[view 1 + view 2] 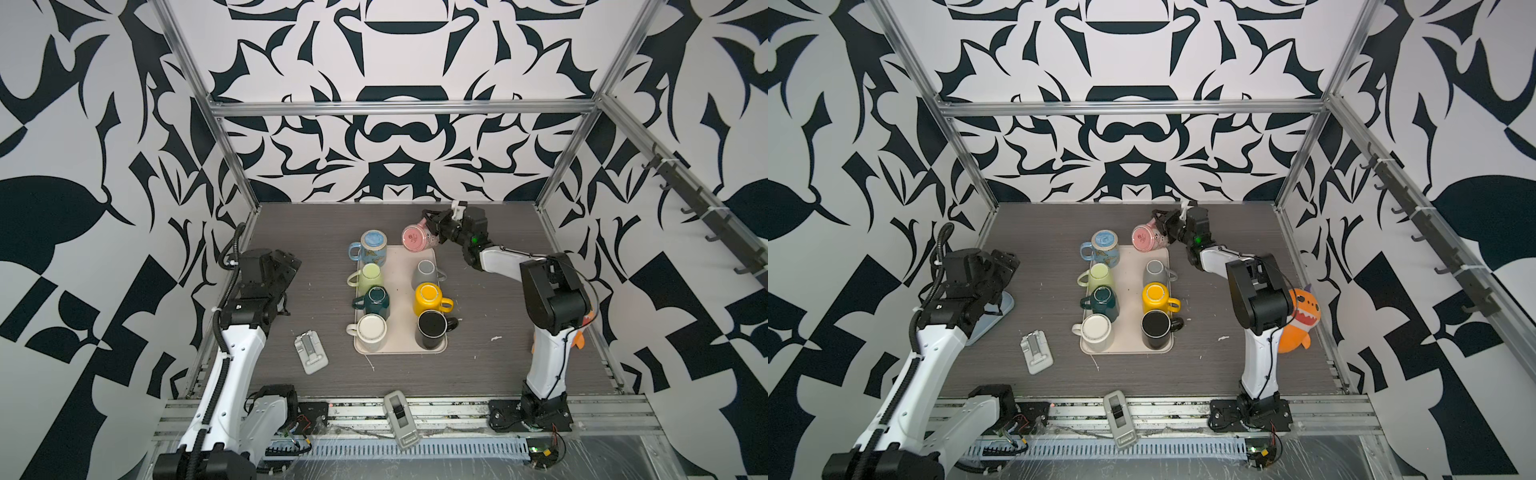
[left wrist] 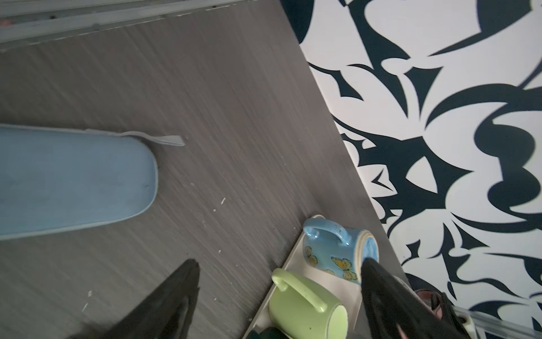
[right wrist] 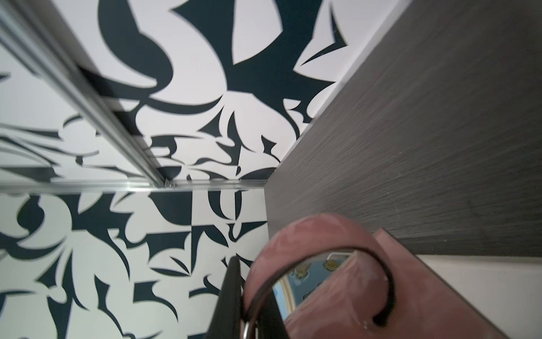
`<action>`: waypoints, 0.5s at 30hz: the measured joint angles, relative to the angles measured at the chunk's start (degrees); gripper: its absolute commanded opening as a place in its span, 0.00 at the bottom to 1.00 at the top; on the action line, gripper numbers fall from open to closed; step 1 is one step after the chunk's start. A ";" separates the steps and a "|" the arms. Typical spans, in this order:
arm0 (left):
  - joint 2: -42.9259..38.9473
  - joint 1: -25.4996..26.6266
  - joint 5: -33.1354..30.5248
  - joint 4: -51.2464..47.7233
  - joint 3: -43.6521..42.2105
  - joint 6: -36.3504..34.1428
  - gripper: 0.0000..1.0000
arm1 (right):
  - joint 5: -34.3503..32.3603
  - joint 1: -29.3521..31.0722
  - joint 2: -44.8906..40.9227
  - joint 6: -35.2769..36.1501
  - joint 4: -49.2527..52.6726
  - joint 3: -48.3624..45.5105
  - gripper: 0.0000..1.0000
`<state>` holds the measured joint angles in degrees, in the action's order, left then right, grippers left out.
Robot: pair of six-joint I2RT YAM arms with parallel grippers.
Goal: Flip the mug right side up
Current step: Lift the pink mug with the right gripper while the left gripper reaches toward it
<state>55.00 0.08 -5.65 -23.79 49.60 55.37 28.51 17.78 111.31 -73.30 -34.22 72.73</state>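
A pink mug [image 1: 415,239] [image 1: 1144,239] hangs tipped on its side over the far right corner of the beige tray [image 1: 399,299] [image 1: 1127,299], one round end facing the camera. My right gripper [image 1: 434,224] [image 1: 1163,224] [image 3: 249,311] is shut on its handle [image 3: 308,234], with the pink body [image 3: 352,308] close beside the fingers. Whether the mug touches the tray I cannot tell. My left gripper [image 1: 289,266] [image 1: 1008,266] [image 2: 278,262] stands open and empty over the table left of the tray.
Several other mugs stand in two rows on the tray, among them a blue butterfly mug [image 1: 372,245] [image 2: 337,252] and a green mug [image 1: 370,276] [image 2: 305,308]. A light blue case [image 1: 996,311] [image 2: 73,182] lies under the left arm. A grey tool [image 1: 311,351] lies front left.
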 measured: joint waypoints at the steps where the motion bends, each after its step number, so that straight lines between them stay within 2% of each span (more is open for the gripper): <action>1: 0.96 0.00 1.09 0.37 1.38 -0.96 0.88 | -0.02 0.59 -1.42 3.26 2.73 0.81 0.00; 5: 5.62 0.02 7.02 2.45 7.39 -5.92 0.88 | -2.82 4.96 -8.68 19.87 15.39 4.20 0.00; 9: 8.39 0.92 12.31 4.59 11.17 -10.67 0.89 | -8.31 10.29 -15.74 35.41 24.17 4.94 0.00; 15: 10.69 1.81 21.99 6.32 17.64 -17.97 0.88 | -19.32 18.49 -24.11 56.30 29.90 1.07 0.00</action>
<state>65.69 1.89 16.34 -17.47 67.24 37.41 9.19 36.27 87.20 -16.99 -4.32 73.80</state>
